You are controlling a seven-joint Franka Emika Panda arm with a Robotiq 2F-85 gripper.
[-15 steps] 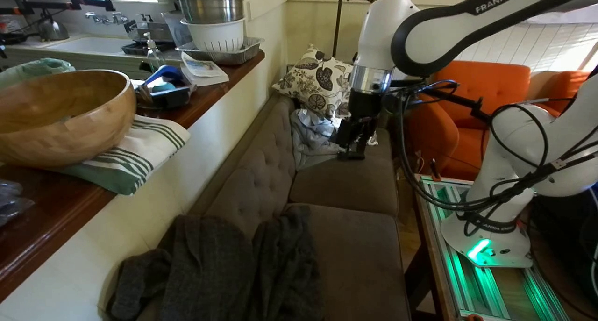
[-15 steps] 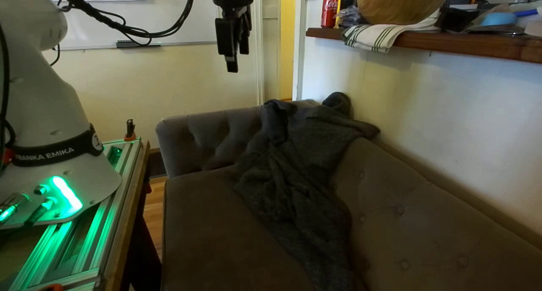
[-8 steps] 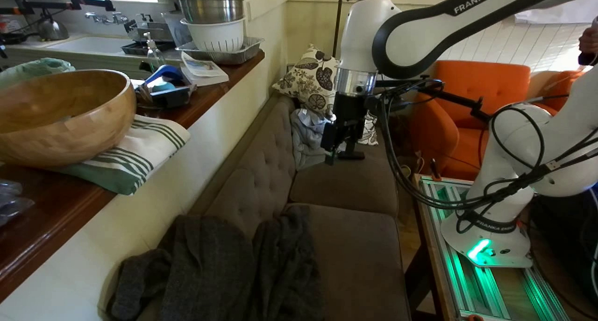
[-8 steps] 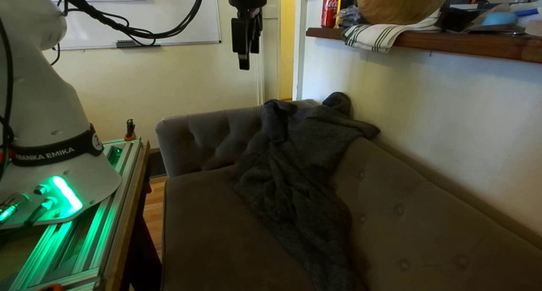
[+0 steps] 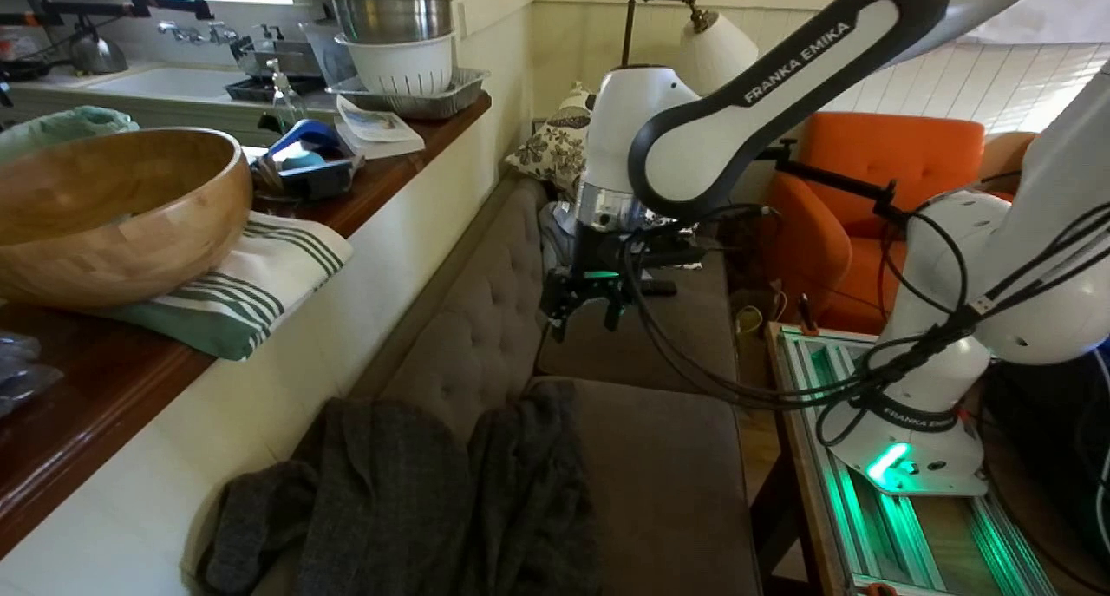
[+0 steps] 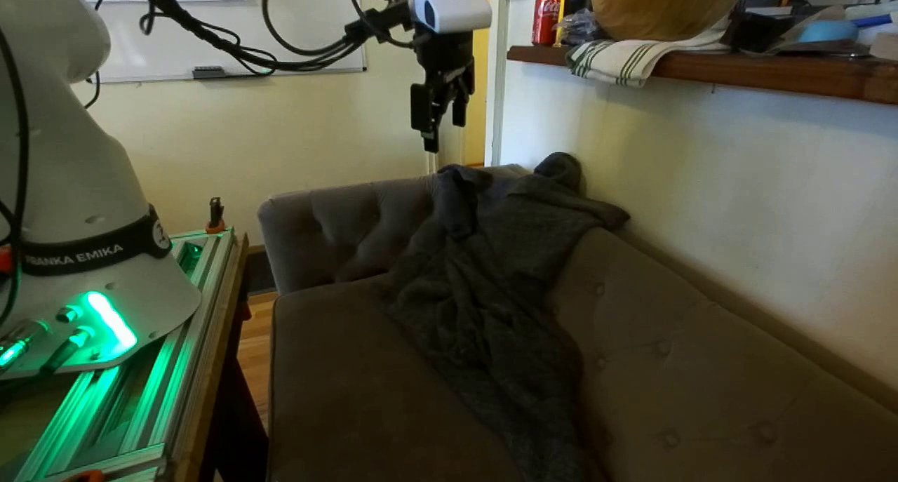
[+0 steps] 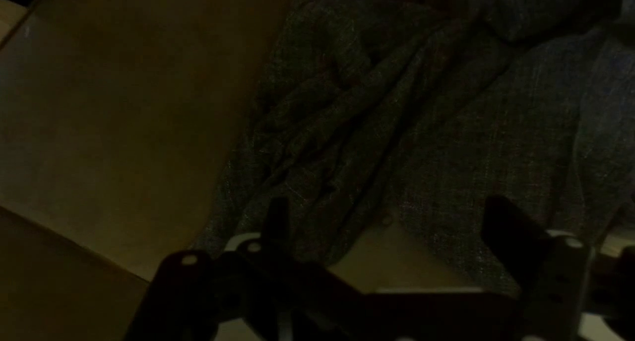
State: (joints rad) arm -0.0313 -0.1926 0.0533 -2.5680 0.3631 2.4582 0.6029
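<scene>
Robot hand (image 6: 445, 135): jaws wide apart, nothing between them, pointing down above the sofa (image 6: 330, 370).
Dark blanket (image 6: 484, 278): rumpled over seat and backrest, at 5 o'clock from the hand in an exterior view, not gripped.
Wrist view: dim; blanket toward 2 o'clock, bare seat toward 9.
Latest change: the hand has sunk and swung toward 4 o'clock in an exterior view, so it now hangs nearer the blanket.
Wooden bowl (image 6: 670, 8): at 2 o'clock, on a ledge (image 6: 772, 75).
</scene>
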